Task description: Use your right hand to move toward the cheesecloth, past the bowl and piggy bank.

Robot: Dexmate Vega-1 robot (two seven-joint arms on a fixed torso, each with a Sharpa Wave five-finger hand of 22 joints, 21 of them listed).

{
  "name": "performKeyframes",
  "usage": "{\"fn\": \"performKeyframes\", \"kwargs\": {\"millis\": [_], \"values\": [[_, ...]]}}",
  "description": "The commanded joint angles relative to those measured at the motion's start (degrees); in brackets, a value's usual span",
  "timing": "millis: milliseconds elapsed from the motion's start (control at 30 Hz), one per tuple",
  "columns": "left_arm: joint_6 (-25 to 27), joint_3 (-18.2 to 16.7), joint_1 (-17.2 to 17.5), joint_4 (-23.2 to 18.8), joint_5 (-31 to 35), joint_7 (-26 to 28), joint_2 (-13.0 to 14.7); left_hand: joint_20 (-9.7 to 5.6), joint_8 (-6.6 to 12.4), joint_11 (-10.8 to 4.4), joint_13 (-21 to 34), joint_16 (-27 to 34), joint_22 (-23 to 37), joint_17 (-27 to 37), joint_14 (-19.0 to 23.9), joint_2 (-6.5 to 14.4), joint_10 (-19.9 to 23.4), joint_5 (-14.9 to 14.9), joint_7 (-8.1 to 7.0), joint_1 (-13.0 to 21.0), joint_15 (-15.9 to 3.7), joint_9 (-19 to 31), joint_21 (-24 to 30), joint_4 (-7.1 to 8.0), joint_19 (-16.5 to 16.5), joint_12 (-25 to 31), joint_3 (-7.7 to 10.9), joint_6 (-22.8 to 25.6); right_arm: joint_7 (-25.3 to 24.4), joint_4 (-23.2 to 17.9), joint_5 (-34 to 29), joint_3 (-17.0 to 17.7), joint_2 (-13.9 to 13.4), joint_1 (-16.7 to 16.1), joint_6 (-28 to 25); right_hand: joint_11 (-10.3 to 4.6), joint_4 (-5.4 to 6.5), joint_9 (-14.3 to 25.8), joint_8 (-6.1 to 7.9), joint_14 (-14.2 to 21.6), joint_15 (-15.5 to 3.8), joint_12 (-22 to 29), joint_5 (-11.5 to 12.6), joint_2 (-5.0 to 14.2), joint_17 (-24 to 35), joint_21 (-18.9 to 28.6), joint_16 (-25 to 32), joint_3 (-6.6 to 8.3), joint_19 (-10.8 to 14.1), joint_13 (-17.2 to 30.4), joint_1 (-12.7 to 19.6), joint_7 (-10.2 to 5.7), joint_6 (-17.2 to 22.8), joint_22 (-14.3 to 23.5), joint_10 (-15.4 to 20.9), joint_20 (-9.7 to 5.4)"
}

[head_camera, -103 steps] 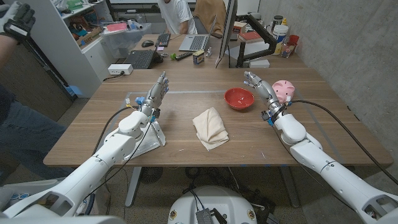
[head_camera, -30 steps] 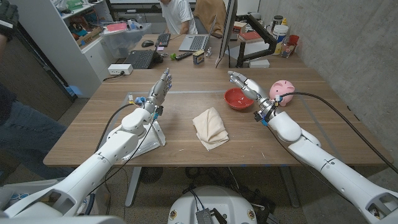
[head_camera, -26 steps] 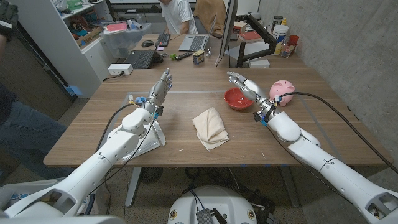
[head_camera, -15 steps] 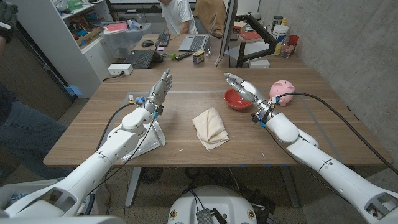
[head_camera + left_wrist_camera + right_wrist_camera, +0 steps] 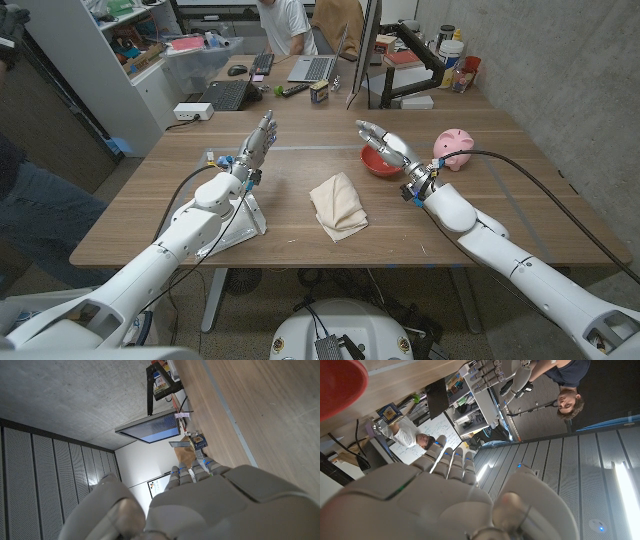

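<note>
1. Right hand (image 5: 383, 142) raised over red bowl (image 5: 384, 160), fingers spread, empty; piggy bank (image 5: 453, 148) just beyond.
2. Cheesecloth (image 5: 337, 205) mid-table, apart.
3. Risk: dropping early, clipping the bowl rim.

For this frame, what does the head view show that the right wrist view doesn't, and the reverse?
Head view alone: the cheesecloth folded on the table, the pink piggy bank, and the left hand raised, holding nothing. Right wrist view alone: a whiteboard behind a seated person, and another person against a dark background. Both: the right hand, fingers apart, and the red bowl next to it.
</note>
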Motion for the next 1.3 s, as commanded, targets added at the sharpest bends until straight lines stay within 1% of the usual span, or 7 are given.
{"fn": "performKeyframes", "kwargs": {"millis": [33,300,667,700,767,1133,1300], "values": [[0.0,0.1,-0.1,0.3,-0.1,-0.5,0.2,-1.88,-0.12,-0.17,0.0,-0.2,0.1,0.1,-0.2,0.7,-0.3,0.2,-0.10,0.2,-0.02,0.1,-0.2,0.03,-0.5,-0.3,-0.32,0.2,0.7,-0.5,-0.6,-0.6,-0.2,-0.1,0.2,-0.22,-0.27,0.3,0.19,-0.2,-0.19,0.1,0.4,0.17,0.1,-0.1,0.0,0.26,0.0,0.1,0.7,-0.30,0.3,0.2,0.1,-0.35],[0.2,-0.1,0.2,-0.6,0.0,-0.2,0.6,-1.82,-0.12,0.01,0.0,-0.2,0.1,0.1,-0.2,0.8,-0.3,0.3,-0.15,0.2,0.00,0.1,-0.2,0.03,-0.6,-0.3,-0.41,0.3,0.0,-1.3,-2.6,-0.7,-0.4,-0.1,0.0,-0.91,-0.51,0.3,0.22,-0.2,-0.28,0.0,0.4,0.33,0.0,-0.4,-0.1,0.37,0.0,0.1,1.0,-0.43,0.5,0.2,-0.2,-0.27],[0.4,-0.3,1.0,-1.6,0.0,0.2,1.1,-1.86,-0.08,0.52,0.0,-0.2,0.1,0.1,-0.2,0.9,-0.4,0.3,0.05,0.2,0.28,0.1,-0.2,0.01,-0.7,-0.3,-0.56,0.6,-0.8,-2.6,-5.2,-0.8,-1.0,-0.7,0.0,-1.34,-0.93,0.3,0.41,-0.1,-0.39,0.0,0.4,0.57,0.0,-0.9,0.0,0.53,-0.1,0.1,1.6,-1.99,1.2,0.2,-0.3,-0.05],[0.4,-0.3,1.1,-1.7,0.1,0.2,1.1,-1.88,-0.07,0.50,0.0,-0.2,0.1,0.1,-0.2,0.9,-0.4,0.3,0.06,0.2,0.28,0.1,-0.2,0.01,-0.8,-0.3,-0.57,0.6,-1.0,-2.6,-5.6,-0.8,-0.9,-0.7,0.2,-2.56,-1.15,0.3,0.43,-0.2,-0.22,-0.2,0.3,0.65,0.0,-1.1,-0.1,0.60,-0.1,0.1,1.8,-2.49,1.3,0.2,-0.8,0.09],[0.4,-0.3,1.2,-1.9,0.1,0.4,1.2,-1.85,-0.08,0.50,0.0,-0.2,0.1,0.1,-0.2,0.9,-0.4,0.3,0.01,0.2,0.30,0.1,-0.2,0.00,-0.8,-0.3,-0.59,0.6,-1.2,-2.8,-6.1,-0.8,-1.1,-0.8,0.3,-3.38,-1.39,0.3,0.66,-0.2,-0.25,0.0,0.3,0.69,0.0,-1.4,-0.1,0.63,-0.1,0.1,2.1,-3.36,2.1,0.2,-0.4,0.20],[0.5,-0.5,1.6,-2.7,0.3,0.9,1.4,-1.83,-0.06,0.45,0.0,-0.2,0.1,0.1,-0.2,1.0,-0.3,0.3,-0.18,0.2,0.34,0.1,-0.2,-0.01,-0.8,-0.3,-0.72,0.8,-2.2,-3.2,-9.6,-1.1,-1.4,-0.6,0.7,-4.41,-1.96,0.3,0.74,-0.2,-0.07,0.0,0.3,0.95,-0.1,-2.0,-0.1,0.87,-0.2,0.1,2.9,-4.46,2.8,0.2,-0.4,0.76],[0.6,-0.4,1.7,-2.9,0.4,1.2,1.2,-1.76,-0.03,1.07,0.0,-0.1,0.1,0.1,0.0,1.0,-0.3,0.3,-0.26,0.3,0.53,0.1,-0.2,-0.02,-0.8,-0.3,-0.81,0.9,-3.4,-2.7,-11.0,-1.2,-1.1,-0.5,1.2,-6.67,-2.58,0.3,1.30,0.3,-0.09,0.5,0.2,0.93,-0.1,-2.6,0.0,0.90,-0.2,0.0,3.5,-5.74,5.2,0.3,0.8,1.54]]}}
